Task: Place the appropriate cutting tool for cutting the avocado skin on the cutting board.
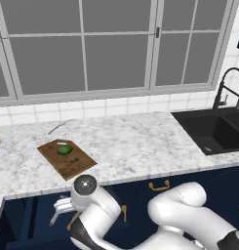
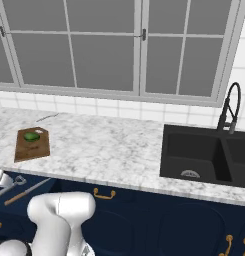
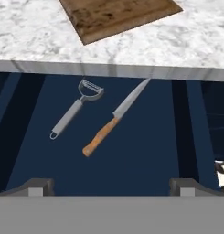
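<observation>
Open drawer below the counter edge: the gripper [image 3: 111, 187] hangs above it, 2 fingertips spread wide, holding nothing. On the drawer floor lies the knife [image 3: 114, 119], wooden handle nearer, blade pointing toward the counter [image 3: 35, 32]; the peeler [image 3: 76, 112] lies just beside it, apart. Farther off, the board [image 1: 67, 159] carries the avocado [image 1: 65, 149]. Risk: a descent drifting sideways would likely close on the peeler, or on the thin blade, which could slip.
</observation>
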Controlling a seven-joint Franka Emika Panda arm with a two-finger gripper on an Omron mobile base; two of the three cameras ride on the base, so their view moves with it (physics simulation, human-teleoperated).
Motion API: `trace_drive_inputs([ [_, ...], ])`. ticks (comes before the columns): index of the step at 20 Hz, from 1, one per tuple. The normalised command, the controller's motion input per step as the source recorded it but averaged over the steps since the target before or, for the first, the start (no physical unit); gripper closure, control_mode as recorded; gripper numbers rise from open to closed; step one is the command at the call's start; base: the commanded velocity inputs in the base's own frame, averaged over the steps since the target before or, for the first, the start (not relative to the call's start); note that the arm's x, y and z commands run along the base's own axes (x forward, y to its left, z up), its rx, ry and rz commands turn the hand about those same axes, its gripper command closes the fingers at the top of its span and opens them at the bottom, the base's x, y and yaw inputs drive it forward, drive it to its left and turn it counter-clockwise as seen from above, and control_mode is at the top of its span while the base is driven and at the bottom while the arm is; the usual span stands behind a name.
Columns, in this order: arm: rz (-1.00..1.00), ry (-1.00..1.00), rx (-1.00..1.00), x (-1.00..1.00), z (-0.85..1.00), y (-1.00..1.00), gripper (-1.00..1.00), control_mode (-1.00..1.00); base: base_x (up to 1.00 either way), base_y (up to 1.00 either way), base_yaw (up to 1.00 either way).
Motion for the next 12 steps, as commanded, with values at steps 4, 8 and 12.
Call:
trace_drive_inputs([
  [4,0.00,0.03,0.00,0.07,-0.69,0.00,-1.00,-1.00,0.00,0.00,0.00],
  [8,0.00,0.02,0.00,0.11,-0.05,0.00,-1.00,-1.00,0.00,0.00,0.00],
  [12,0.00,0.01,0.00,0.49,-0.33,0.01,-1.00,-1.00,0.00,0.00,0.00],
])
